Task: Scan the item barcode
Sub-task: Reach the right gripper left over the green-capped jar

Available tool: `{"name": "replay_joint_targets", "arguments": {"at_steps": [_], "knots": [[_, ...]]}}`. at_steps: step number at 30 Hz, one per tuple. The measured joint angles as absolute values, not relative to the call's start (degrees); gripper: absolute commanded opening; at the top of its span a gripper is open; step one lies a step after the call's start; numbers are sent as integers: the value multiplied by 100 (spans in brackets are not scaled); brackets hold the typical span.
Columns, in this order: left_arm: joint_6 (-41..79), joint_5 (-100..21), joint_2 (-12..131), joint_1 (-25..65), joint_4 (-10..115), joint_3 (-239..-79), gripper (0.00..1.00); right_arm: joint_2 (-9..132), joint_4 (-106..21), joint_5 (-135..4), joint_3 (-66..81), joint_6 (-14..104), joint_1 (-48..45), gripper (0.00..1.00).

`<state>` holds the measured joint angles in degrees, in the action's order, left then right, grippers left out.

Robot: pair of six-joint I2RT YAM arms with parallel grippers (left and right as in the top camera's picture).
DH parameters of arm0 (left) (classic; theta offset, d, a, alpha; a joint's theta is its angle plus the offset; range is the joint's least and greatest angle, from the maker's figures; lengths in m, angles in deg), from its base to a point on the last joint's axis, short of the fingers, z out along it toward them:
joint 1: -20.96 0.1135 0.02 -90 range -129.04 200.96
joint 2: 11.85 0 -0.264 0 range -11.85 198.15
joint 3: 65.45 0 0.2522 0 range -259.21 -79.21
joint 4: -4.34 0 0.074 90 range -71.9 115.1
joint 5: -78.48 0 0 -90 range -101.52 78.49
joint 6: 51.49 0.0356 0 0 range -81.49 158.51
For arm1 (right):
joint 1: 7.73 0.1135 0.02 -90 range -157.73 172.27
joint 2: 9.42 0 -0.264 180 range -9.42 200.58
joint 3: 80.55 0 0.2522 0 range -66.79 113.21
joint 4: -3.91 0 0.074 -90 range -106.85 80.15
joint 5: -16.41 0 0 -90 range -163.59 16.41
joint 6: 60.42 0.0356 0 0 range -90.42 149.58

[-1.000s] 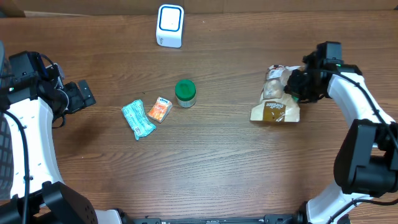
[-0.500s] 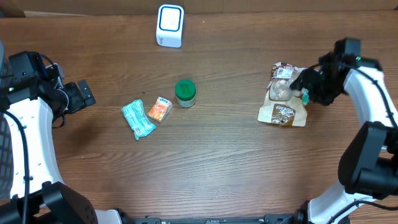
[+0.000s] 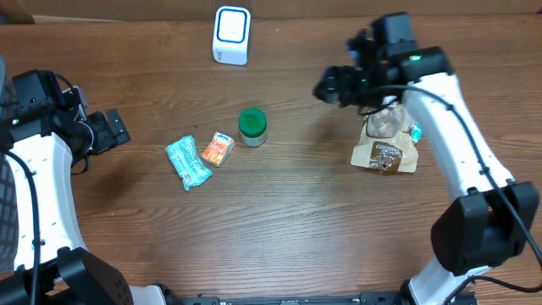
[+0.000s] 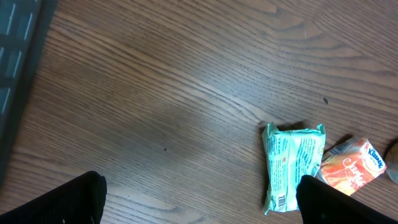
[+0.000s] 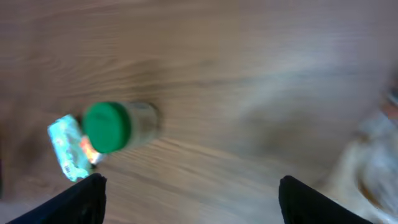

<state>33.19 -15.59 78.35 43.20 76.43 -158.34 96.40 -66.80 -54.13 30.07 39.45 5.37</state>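
Right gripper: your right gripper hangs over bare wood between scanner and bag. Fingers are spread wide. The wrist view shows only wood in the gap, so it carries nothing.
Left gripper: left gripper sits at the far left, also spread wide and empty. My read is that it's placed clear so the right arm has the working area.
Scanner: white box-shaped barcode scanner with a blue-outlined face stands at the back edge of the brown wooden surface. It's fixed there, so items have to be carried to it.
Bag: brown-and-clear plastic snack bag lies flat on the right, label up, partly under the right arm. The gripper isn't touching it. It reads as set aside.
Jar: clear jar with a green screw lid stands upright mid-surface. It shows in the right wrist view ahead of the fingers, well apart from them.
Small packs: teal crinkled plastic packet and orange tissue pack lie just left of the jar, close together. Can't tell if they touch. What looks like a barcode shows on the teal packet in the left wrist view.
Step (my read): between picks. The jar looks like your next item, which would explain the open fingers.
Next move: lower the spread fingers around the jar body. Its barcode isn't visible, so you may need to turn it toward the scanner.
Risk: a nudge could tip the round jar into the orange pack.
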Motion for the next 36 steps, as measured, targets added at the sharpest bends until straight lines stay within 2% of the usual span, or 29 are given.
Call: {"name": "replay_joint_targets", "arguments": {"at_steps": [2,9,17,28,31,36], "knots": [[3319,-1559,7835,4320,7643,-15834,100,9655,-6297,-5483,3007,3938,1027,96],[3319,-1559,7835,4320,7643,-15834,100,10158,-5401,-5928,3007,3431,2067,99],[3317,-1559,7835,4320,7643,-15834,100,10722,-4940,-6204,3007,2419,2397,99],[3319,-1559,7835,4320,7643,-15834,100,11085,-4656,-6486,3007,1842,2730,99],[3319,-1559,7835,4320,7643,-15834,100,11218,-4645,-6532,3007,1792,2767,96],[3319,-1559,7835,4320,7643,-15834,100,11319,-4759,-6602,3007,1770,2767,77]]}}
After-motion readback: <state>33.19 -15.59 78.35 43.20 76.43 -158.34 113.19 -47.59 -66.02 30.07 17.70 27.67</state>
